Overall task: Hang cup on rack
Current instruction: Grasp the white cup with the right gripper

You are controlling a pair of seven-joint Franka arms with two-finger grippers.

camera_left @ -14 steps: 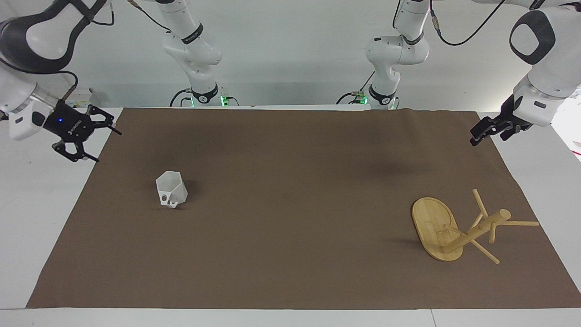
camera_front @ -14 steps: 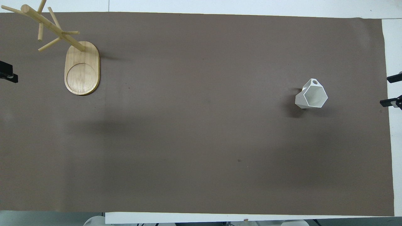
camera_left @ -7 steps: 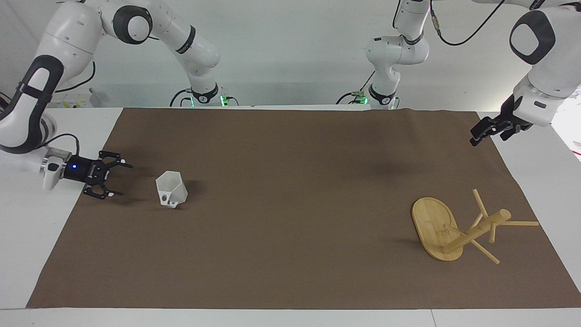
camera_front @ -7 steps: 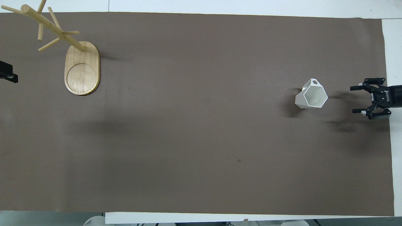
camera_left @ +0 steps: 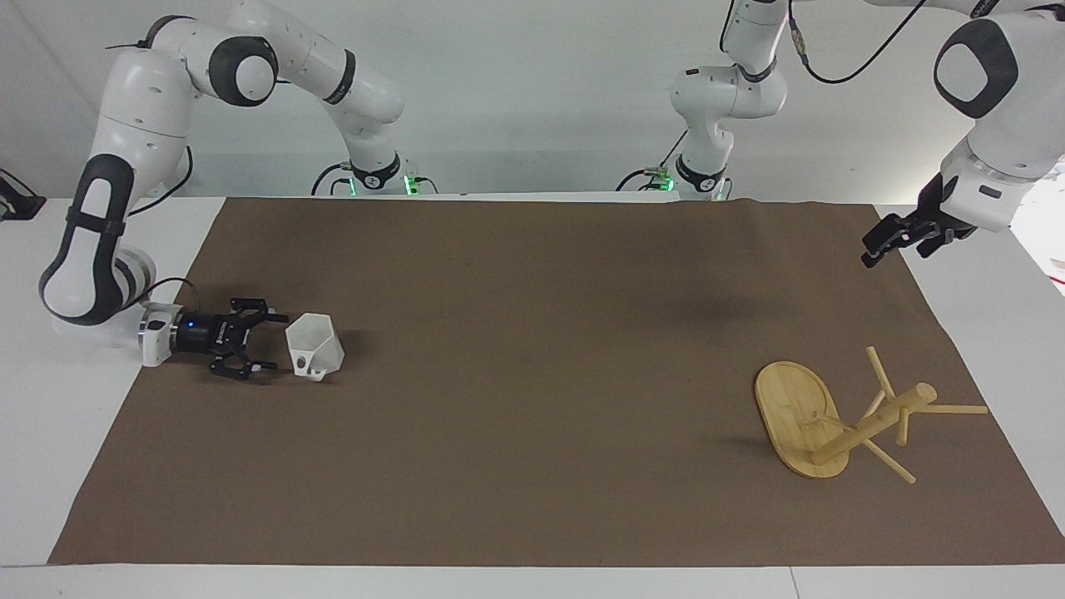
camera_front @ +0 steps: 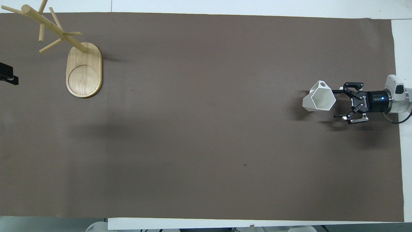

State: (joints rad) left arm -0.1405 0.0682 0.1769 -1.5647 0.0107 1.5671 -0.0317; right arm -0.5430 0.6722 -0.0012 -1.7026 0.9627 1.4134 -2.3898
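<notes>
The white faceted cup [camera_left: 314, 347] sits on the brown cloth toward the right arm's end of the table, its handle on the side farther from the robots. It also shows in the overhead view [camera_front: 319, 100], its hexagonal mouth turned partly toward the right gripper. My right gripper [camera_left: 276, 341] lies level just above the cloth, open and empty, its fingertips right beside the cup's rim; the overhead view [camera_front: 336, 103] shows it too. The bamboo rack [camera_left: 795, 416] stands toward the left arm's end [camera_front: 84, 72]. My left gripper [camera_left: 884, 244] waits in the air over the cloth's edge.
A brown cloth [camera_left: 532, 374] covers most of the white table [camera_left: 50, 466]. The rack's thin pegs [camera_left: 957, 408] stick out toward the cloth's edge at the left arm's end. The arms' bases stand along the robots' edge of the table.
My right arm has come down from above the table's edge and swung in level along the cloth, up to the cup, fingers open. The cup, the rack and the left arm have not moved.
</notes>
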